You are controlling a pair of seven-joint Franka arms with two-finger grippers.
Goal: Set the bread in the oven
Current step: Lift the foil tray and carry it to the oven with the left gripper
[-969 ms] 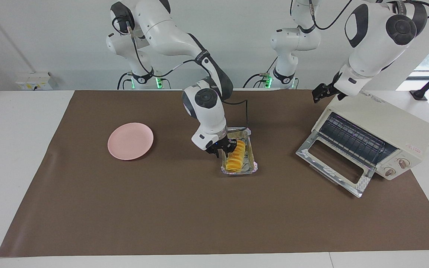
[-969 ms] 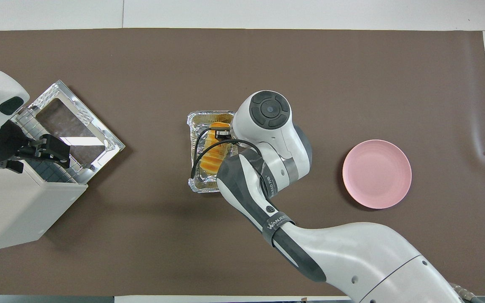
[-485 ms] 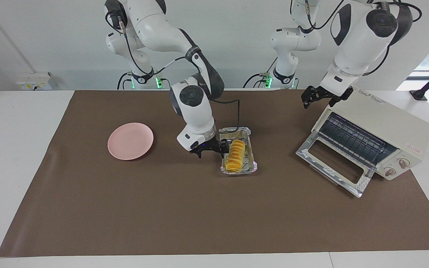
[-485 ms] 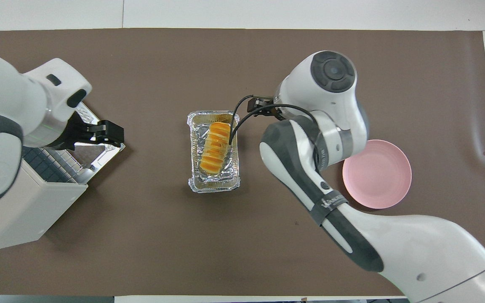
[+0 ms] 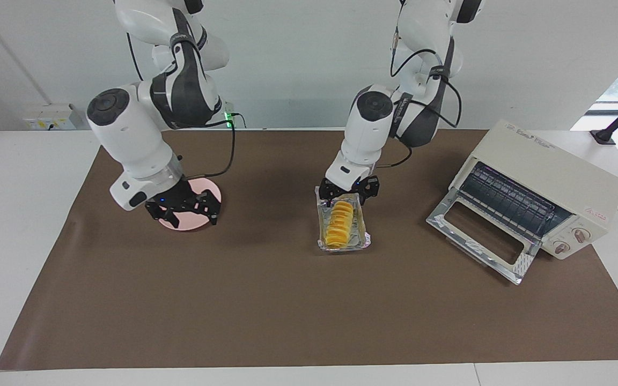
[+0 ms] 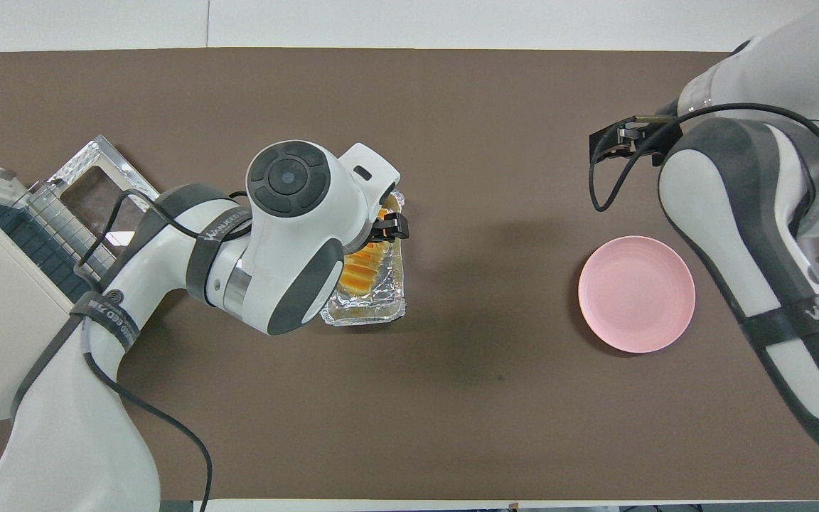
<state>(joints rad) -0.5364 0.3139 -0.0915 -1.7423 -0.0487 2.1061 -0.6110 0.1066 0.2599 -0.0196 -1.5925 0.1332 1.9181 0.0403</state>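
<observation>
Bread [image 5: 339,224], a ridged yellow-orange loaf, is seen lying lengthwise in a crinkled foil tray [image 5: 365,239] at the middle of the brown-covered tabletop [image 5: 266,300], between the pink plate [image 5: 210,194] and the oven [image 5: 542,185]. The oven is set at the left arm's end, its glass door [image 5: 478,236] dropped open and the dark wire rack [image 5: 507,199] exposed. The left pincer [image 5: 347,191] is held over the tray with fingers spread and nothing gripped; the right pincer [image 5: 183,210] is found over the plate, likewise open and empty.
</observation>
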